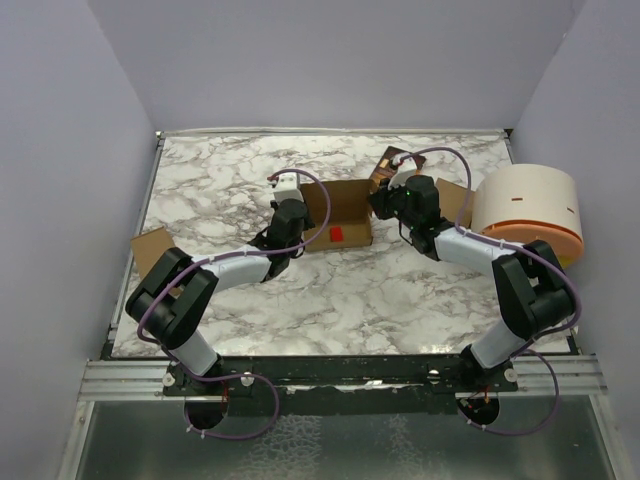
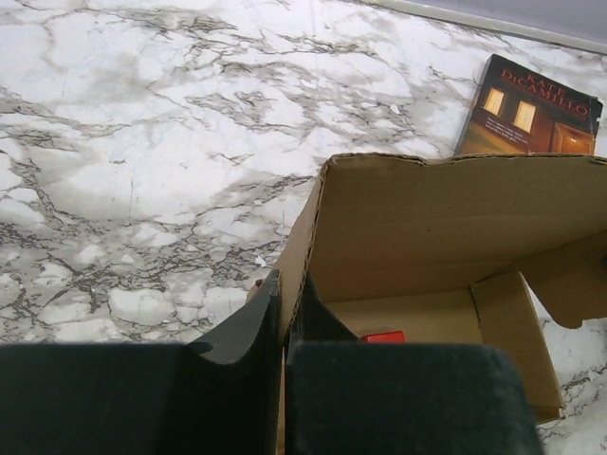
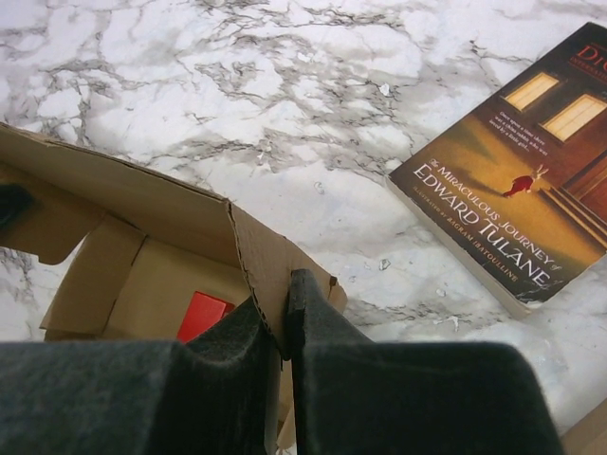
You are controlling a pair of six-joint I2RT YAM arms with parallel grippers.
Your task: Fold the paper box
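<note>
Paper box [image 1: 345, 205] in left gripper [image 2: 285, 308], right gripper [image 3: 278, 318]

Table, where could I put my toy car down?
The table is bare in front of the box, and in the far left corner. The right side is crowded: drum, book, cardboard piece.

Plain tan cardboard paper box [image 1: 338, 212] sat partly erected, top open, side walls upright, flaps loose, mid-surface [image 1: 300, 300].
</note>
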